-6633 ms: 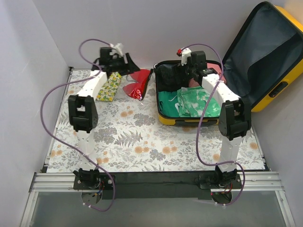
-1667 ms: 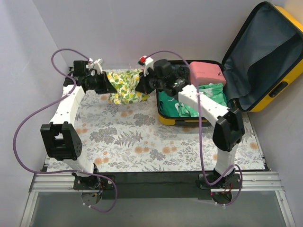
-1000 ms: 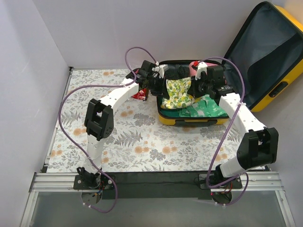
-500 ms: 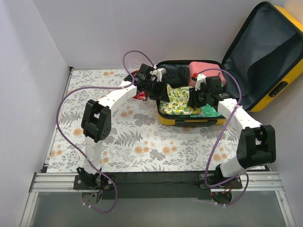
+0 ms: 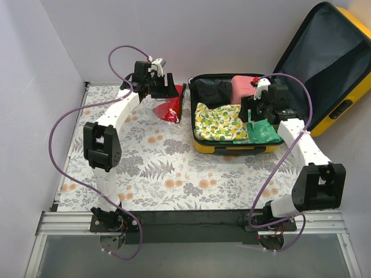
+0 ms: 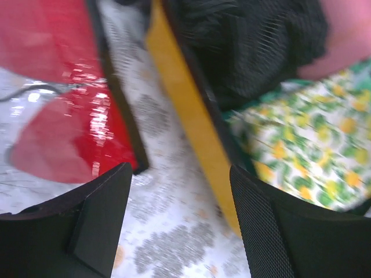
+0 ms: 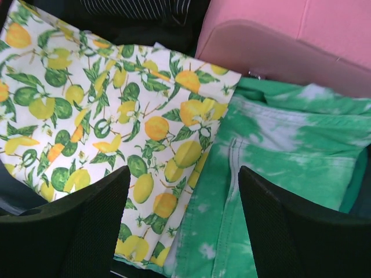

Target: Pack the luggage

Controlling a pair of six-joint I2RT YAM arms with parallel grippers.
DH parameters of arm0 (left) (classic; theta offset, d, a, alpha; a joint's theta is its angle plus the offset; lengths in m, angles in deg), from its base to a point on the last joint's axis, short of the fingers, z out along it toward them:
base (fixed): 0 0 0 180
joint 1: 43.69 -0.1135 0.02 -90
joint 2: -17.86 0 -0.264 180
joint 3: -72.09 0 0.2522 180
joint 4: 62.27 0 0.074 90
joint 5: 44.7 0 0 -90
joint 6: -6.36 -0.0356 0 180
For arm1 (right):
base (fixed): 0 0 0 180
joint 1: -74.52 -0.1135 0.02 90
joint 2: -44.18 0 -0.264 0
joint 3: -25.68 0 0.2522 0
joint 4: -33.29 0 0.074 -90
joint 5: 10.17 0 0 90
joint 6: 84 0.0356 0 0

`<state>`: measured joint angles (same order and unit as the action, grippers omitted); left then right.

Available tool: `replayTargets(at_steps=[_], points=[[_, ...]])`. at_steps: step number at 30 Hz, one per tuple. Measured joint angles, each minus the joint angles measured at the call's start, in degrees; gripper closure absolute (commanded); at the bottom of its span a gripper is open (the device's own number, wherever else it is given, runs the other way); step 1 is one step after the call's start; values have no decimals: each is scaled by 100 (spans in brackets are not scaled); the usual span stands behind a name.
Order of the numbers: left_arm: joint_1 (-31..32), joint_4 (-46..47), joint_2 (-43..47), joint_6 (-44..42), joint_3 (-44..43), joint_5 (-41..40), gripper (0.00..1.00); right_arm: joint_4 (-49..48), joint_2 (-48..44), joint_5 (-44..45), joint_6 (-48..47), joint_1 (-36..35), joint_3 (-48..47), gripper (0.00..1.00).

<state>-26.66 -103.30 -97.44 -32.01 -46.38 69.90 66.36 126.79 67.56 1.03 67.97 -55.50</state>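
Underneath everything is the flowery table (image 5: 174, 174), and the luggage (image 5: 232, 147) sits on it toward the far right, yellow shell lying flat and wide open. Its lid (image 5: 324, 63) stands tilted up off the luggage's right side, grey lining showing. Inside the luggage, front left, a lemon-print cloth (image 7: 87, 116) lies spread flat. Right beside it at the front right is a green tie-dye garment (image 7: 278, 156), and the two edges touch. Back left of the luggage holds something black and meshy (image 6: 255, 46), and a pink case (image 7: 301, 35) sits at the back, next to the black thing. Just outside the luggage's left wall a shiny red pouch (image 6: 64, 133) lies on the table, with a strip of bare table between them. Left fingers (image 6: 98, 220) hang above that strip, spread wide, nothing in them. Right fingers (image 7: 87, 226) hover over the luggage's front half, where cloth meets green garment, also spread wide and empty.
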Motion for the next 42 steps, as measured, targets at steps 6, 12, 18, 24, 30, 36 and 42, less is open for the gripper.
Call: replayTargets(at_steps=[6,12,18,24,30,36,42], points=[[-94,42,-1279,-420,-455,-636,31,9,-315,15,-87,-2,-236,19],[7,79,-2194,-610,-949,-1296,46,72,-476,11,-146,0,-256,19],[24,101,-2214,-802,-866,-1672,100,153,-581,11,-149,11,-256,19],[15,188,-1996,-1102,-542,-1716,100,173,-678,-17,-144,35,-256,20],[-83,-61,-1311,-1432,-439,-1401,100,181,-826,-55,-142,160,-262,19],[-136,22,-129,-1735,-498,-529,100,208,-1019,-227,-188,564,-407,14],[426,367,769,-2483,-564,376,100,310,-1198,-697,-273,1316,-986,8]])
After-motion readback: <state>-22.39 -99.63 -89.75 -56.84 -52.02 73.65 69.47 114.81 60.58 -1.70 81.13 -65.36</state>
